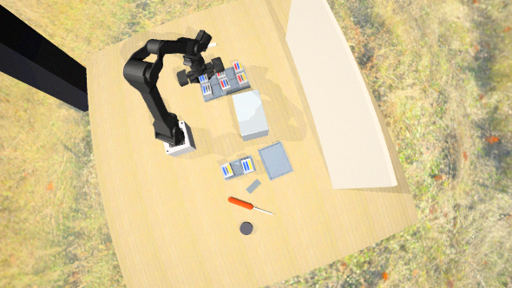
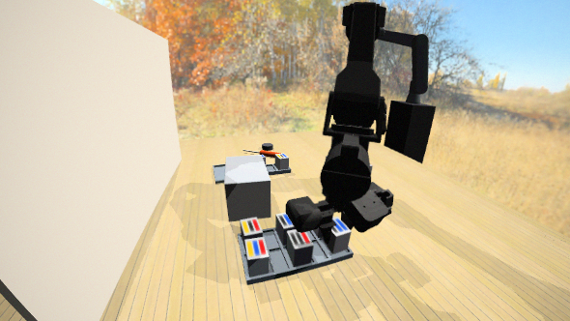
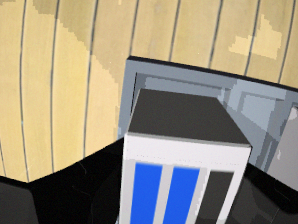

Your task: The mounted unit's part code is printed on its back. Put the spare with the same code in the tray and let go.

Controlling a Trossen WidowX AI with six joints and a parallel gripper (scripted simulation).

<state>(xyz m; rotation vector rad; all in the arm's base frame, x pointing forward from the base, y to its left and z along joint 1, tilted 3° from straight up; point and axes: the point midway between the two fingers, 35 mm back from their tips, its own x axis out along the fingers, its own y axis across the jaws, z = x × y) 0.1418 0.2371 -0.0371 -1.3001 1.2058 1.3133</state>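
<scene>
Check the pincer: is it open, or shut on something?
Shut on the blue-blue-black block: in the wrist view, the pincer's dark fingers flank the block closely on both sides.

And here's a broad pale wooden tabletop with thin dark plank lines (image 1: 173, 225) (image 2: 159, 295) (image 3: 45, 90), patchy shadows lying across it! A tall, smooth cream-coloured panel (image 1: 343, 100) (image 2: 87, 145) stands upright along one side. Beyond it, dry golden-green grass (image 1: 451, 130) (image 2: 502, 164), then orange-leaved autumn trees (image 2: 217, 43), and bright daylight under a clear blue sky (image 2: 522, 39).
</scene>
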